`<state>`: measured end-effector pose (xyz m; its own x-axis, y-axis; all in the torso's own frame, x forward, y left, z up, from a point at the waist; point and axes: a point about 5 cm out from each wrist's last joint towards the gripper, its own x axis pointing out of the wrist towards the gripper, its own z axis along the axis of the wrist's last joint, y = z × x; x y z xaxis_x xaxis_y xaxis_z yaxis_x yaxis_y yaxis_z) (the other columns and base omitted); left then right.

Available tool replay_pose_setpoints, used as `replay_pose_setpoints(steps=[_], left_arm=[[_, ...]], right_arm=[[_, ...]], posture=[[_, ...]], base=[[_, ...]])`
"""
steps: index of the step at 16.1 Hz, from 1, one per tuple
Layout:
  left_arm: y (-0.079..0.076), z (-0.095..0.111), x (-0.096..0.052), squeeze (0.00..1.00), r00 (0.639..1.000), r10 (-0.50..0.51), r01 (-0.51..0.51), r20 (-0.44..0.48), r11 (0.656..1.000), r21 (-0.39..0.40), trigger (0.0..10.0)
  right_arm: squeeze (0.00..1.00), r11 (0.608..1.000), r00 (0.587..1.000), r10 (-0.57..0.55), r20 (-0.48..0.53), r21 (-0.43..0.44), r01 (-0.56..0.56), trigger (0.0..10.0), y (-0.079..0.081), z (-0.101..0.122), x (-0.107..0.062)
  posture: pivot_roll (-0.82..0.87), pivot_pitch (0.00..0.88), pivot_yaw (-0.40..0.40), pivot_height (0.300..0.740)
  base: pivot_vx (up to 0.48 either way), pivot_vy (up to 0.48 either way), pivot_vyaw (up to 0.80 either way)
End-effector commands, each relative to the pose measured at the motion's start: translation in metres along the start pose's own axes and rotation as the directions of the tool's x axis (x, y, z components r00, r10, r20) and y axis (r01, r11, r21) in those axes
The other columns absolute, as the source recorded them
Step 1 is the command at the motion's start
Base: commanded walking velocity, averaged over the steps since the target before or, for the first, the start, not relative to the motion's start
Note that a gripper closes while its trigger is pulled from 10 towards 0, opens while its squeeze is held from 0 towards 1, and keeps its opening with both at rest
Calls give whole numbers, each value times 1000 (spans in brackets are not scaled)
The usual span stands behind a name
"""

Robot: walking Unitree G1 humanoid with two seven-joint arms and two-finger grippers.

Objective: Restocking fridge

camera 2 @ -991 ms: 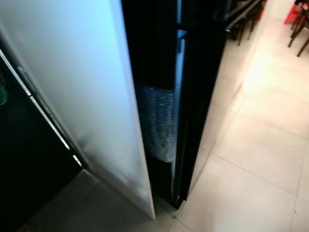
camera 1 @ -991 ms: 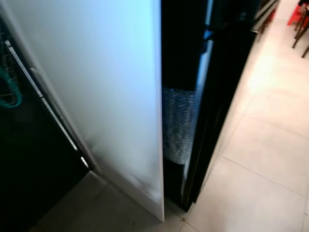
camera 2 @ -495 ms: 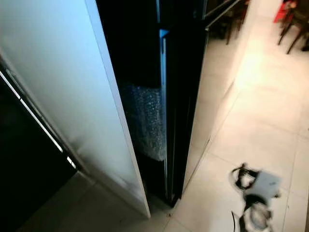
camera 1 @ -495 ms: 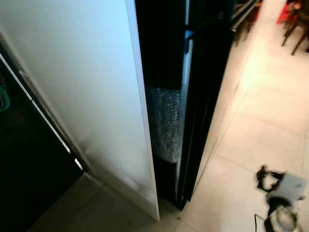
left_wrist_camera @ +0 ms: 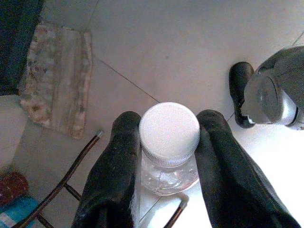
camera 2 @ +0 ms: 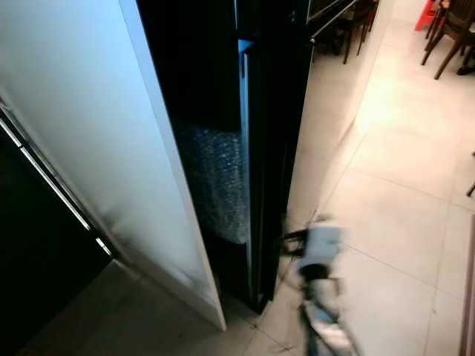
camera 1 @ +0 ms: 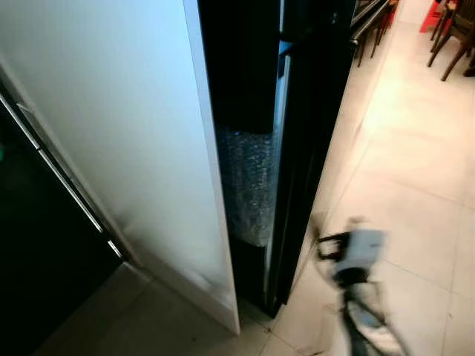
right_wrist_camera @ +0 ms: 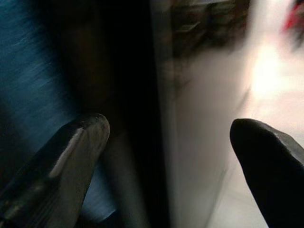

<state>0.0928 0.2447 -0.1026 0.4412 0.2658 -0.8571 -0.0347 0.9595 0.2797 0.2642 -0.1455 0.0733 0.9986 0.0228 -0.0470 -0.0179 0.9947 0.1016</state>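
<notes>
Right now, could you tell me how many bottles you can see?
1: a clear white-capped bottle, gripped between the left gripper fingers above the tiled floor. Others may be hidden inside the dark fridge.

Silver right arm [camera 1: 356, 259] w/ black cabling; each pincer has 2 long, rounded black fingers [left_wrist_camera: 116, 180].

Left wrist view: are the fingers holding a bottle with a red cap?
No, the bottle between the left gripper's fingers has a white cap.
</notes>
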Motion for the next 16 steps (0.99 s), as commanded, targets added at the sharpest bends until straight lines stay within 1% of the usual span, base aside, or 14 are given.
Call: replay_pose_setpoints(steps=[1, 3, 4, 5, 6, 7, 8, 9, 10, 11, 12, 13, 14, 16], left_arm=[[1, -4, -1, 0, 1000, 10, -10, -13, 1000, -5, 10000], [1, -4, -1, 0, 1000, 10, -10, -13, 1000, -3, 10000], [1, -3, -1, 0, 1000, 10, -10, -13, 1000, -4, 10000], [1, -3, -1, 0, 1000, 9, -9, -13, 1000, -3, 10000], [1, -3, 0, 0, 1000, 7, -7, -12, 1000, 1, 10000], [1, -3, 0, 0, 1000, 6, -6, -12, 1000, 5, 10000], [1, -2, 0, 0, 1000, 3, -3, -10, 1000, 12, 10000], [1, -2, 0, 0, 1000, 2, -2, -8, 1000, 12, 10000], [1, -1, 0, 0, 1000, 2, -2, -7, 1000, 10, 10000], [0, -1, 0, 0, 1000, 3, -3, -5, 1000, 5, 10000], [0, -1, 0, 0, 1000, 3, -3, -5, 1000, 5, 10000], [0, -1, 0, 0, 1000, 3, -3, -6, 1000, 5, 10000], [0, -1, 0, 0, 1000, 3, -3, -7, 1000, 5, 10000], [0, -2, 0, 0, 1000, 5, -5, -10, 1000, 2, 10000]], right_arm=[[0, 1000, 1000, -3, -18, -15, 3, 10000, 1, 5, -1], [0, 998, 997, 54, -51, -18, -55, 10000, 16, 7, -5], [0, 996, 995, 87, -48, -12, -87, 10000, 22, 11, -3], [898, 992, 991, 124, -45, -9, -124, 10000, 28, 13, 1], [1000, 985, 984, 170, -55, 17, -170, 10000, 36, 14, 5], [1000, 978, 976, 209, -66, 31, -207, 10000, 42, 15, 6], [1000, 968, 965, 250, -75, 21, -249, 10000, 54, 17, 10], [1000, 965, 962, 261, -78, 8, -261, 10000, 61, 21, 14], [1000, 965, 962, 262, -79, 2, -263, 10000, 63, 22, 15], [71, 976, 976, 207, -63, -56, -210, 10000, 63, 29, 27], [0, 981, 983, 174, -50, -81, -178, 10000, 61, 31, 31], [0, 982, 985, 164, -45, -87, -167, 10000, 60, 32, 32], [0, 989, 993, 117, -17, -91, -119, 10000, 55, 38, 36], [0, 995, 997, 72, -6, -76, -72, 10000, 51, 42, 38]], posture=[[7, 0, 40, 740], [0, 0, 39, 740], [0, 0, 40, 740], [-4, 0, 44, 740], [-8, 0, 49, 740], [-8, 0, 49, 740], [-3, 0, 51, 740], [0, 2, 48, 740], [1, 2, 48, 740], [4, 2, 51, 740], [3, 2, 51, 740], [3, 2, 51, 740], [8, 2, 50, 740], [8, 3, 48, 740]], base=[[0, 0, 0], [0, 0, 0], [0, 0, 0], [0, 0, 0], [0, 0, 0], [0, 0, 0], [0, 0, 0], [0, 0, 0], [0, 0, 0], [0, 0, 0], [0, 0, 0], [0, 0, 0], [0, 0, 0], [0, 0, 0]])
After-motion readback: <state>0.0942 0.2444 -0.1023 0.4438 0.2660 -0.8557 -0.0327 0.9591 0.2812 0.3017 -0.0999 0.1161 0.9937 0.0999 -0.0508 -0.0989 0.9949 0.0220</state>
